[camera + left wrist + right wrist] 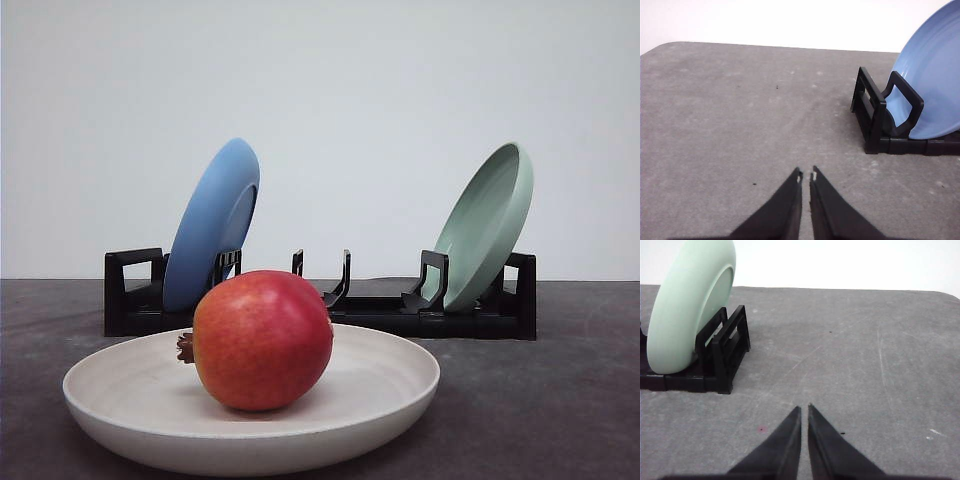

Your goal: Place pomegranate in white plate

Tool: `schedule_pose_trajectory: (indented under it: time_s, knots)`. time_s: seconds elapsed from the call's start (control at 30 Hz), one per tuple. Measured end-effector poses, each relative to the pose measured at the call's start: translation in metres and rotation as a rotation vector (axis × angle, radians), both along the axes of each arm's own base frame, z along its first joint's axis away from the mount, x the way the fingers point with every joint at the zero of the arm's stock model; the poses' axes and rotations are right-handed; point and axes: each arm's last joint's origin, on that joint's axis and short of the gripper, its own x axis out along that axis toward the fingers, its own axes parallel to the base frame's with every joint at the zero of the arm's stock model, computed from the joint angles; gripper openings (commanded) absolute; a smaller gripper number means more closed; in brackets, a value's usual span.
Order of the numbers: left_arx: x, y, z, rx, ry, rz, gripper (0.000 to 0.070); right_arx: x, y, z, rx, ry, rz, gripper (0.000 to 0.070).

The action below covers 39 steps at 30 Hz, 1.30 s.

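Note:
The pomegranate [262,340], red with an orange blush and a brown crown nub on its left, rests inside the white plate [400,385] at the near middle of the table. No gripper touches either one. My left gripper [806,175] hovers shut over bare grey table, with nothing between its fingertips and the rack's left end off to one side. My right gripper [804,408] is likewise shut and empty above bare table, near the rack's right end.
A black dish rack [380,312] stands behind the white plate. A blue plate [212,222] leans in its left slots and a pale green plate [487,222] in its right slots. Grey table stretches around both grippers.

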Motion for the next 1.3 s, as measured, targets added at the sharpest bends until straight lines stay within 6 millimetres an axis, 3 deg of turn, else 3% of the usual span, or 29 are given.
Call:
schedule_pose_trajectory:
  time_s: [1.3]
  knots:
    - [0.0000, 0.0000, 0.0000, 0.000, 0.000, 0.000, 0.0006, 0.0000, 0.0000, 0.0000, 0.000, 0.000, 0.000, 0.0017]
